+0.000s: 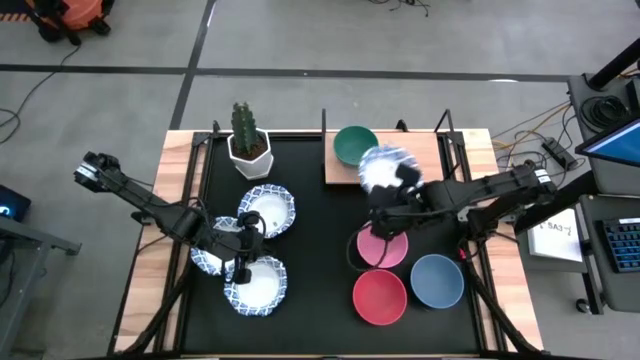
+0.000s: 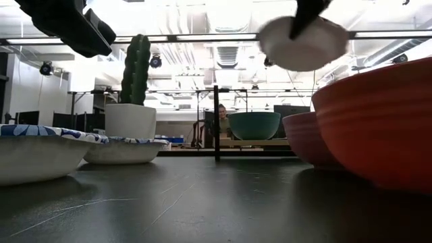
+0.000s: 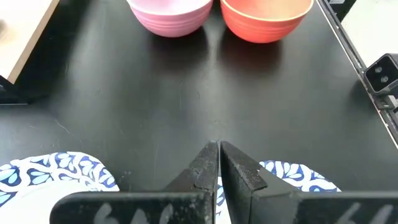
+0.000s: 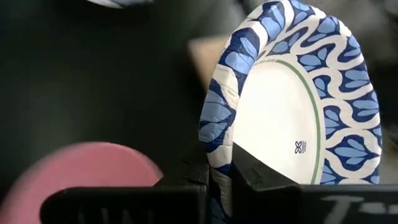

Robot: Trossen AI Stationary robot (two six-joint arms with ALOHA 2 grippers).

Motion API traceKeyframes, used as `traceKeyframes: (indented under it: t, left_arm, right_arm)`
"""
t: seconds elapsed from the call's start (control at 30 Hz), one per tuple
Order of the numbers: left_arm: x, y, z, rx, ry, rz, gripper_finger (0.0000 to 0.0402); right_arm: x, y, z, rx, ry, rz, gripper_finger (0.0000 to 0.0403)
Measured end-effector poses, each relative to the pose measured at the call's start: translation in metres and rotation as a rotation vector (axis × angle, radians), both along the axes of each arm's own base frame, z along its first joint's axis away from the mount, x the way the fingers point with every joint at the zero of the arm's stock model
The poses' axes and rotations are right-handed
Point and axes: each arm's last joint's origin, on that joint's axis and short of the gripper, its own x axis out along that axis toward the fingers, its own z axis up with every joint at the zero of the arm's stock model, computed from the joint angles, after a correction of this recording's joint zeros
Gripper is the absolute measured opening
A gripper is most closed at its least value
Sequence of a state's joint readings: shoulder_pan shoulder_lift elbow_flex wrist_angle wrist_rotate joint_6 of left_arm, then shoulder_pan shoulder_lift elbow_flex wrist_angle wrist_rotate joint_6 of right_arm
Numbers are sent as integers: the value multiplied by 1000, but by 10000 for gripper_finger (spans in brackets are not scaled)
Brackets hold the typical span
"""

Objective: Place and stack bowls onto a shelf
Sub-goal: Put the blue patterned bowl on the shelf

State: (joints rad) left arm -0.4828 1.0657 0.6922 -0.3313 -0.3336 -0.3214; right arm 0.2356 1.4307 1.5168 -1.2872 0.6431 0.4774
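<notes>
Nearest the table's front edge, well short of the shelf point(image 1: 430, 160), sit a red bowl point(image 1: 380, 296) and a blue bowl point(image 1: 437, 281), with a pink bowl point(image 1: 382, 247) just behind them. To their left, three patterned bowls point(image 1: 255, 283) wait too; my left gripper point(image 1: 243, 262) hovers over them, fingers pressed together on nothing. Closer to the shelf, my right gripper point(image 1: 392, 190) pinches the rim of a fourth patterned bowl point(image 1: 384, 166), lifted and tilted at the shelf's front edge. On the shelf stands only the green bowl point(image 1: 354, 146). I judge one bowl placed, seven left.
</notes>
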Motion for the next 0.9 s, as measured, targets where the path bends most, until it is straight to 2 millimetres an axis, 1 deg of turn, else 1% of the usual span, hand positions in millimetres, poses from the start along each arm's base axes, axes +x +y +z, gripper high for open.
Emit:
traceKeyframes:
  t: [0.1, 0.2, 0.4, 0.6, 0.77, 0.9]
  left_arm:
    - [0, 0, 0, 0, 0, 0, 0]
    - [0, 0, 0, 0, 0, 0, 0]
    - [0, 0, 0, 0, -1, -1, 0]
    - [0, 0, 0, 10, -2, -7, 0]
    - [0, 0, 0, 10, -2, -7, 0]
    - [0, 0, 0, 9, -2, -8, 0]
  right_arm:
    - [-7, -11, -6, -29, 58, -104, 13]
    - [-8, -22, -18, -43, 97, -137, 13]
    - [-6, -47, -50, -76, 221, -102, 13]
    - [-3, -78, -79, 2, 236, -57, 13]
    - [-11, -100, -94, 36, 273, -95, 13]
    - [-22, -111, -105, 48, 290, -137, 13]
